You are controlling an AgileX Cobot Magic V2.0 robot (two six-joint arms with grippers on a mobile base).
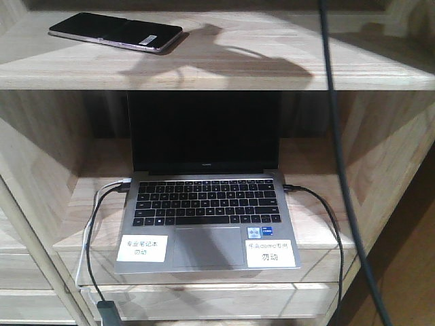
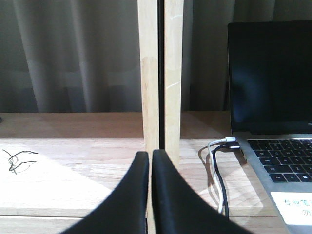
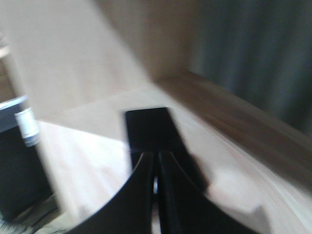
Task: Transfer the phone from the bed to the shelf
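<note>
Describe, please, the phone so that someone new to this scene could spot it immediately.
Start from the light wooden shelf: an open grey laptop sits on its lower board. On the board above, towards the left, lies the phone. It is a thin glossy black slab with a pinkish edge and a small white sticker, far smaller than the laptop.

The phone [image 1: 115, 32] lies flat on the upper board of the shelf [image 1: 272, 64], toward its left end. On the board below stands an open laptop [image 1: 206, 204], cables [image 1: 95, 224] plugged in at both its sides. My left end effector [image 2: 150, 161] sits before an upright [image 2: 161, 73], left of the laptop; my right end effector [image 3: 157, 163] sits just before the phone.
</note>
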